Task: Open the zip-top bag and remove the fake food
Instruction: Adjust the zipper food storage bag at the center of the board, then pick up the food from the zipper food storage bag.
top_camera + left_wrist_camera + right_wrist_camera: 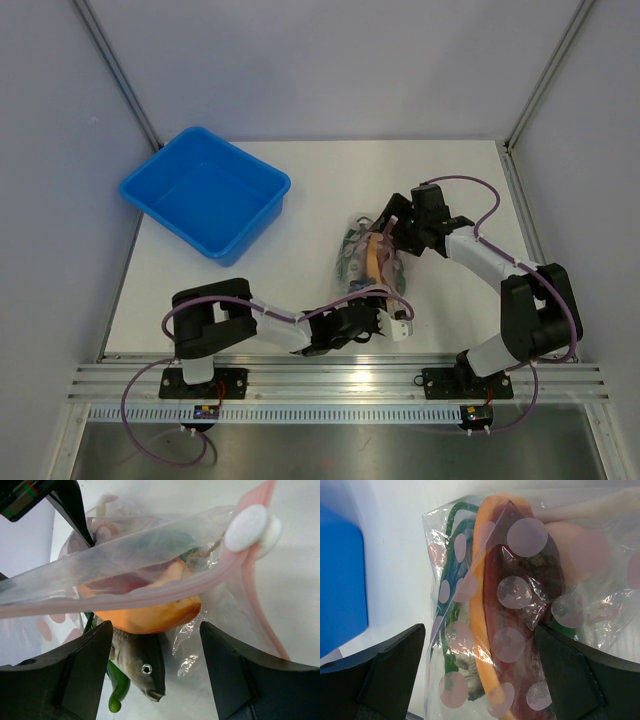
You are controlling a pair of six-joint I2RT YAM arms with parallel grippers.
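left pincer (155,630): wide, astride zip-top bag (150,545) | right pincer (479,630): wide, astride it

The zip-top bag (362,262) lies on the white table (320,175), its long side running away from the arm bases. Through the clear plastic an orange piece of the fake food (374,257) shows, with something green beside it; the rest inside is too small to tell. The left gripper (378,300) sits at the bag's near end, its arm stretching low from the bag's near left. The right gripper (396,232) meets the bag's far right corner. Either pair of jaws stands open. A blue bin (205,190) stands well apart, to the bag's far left.
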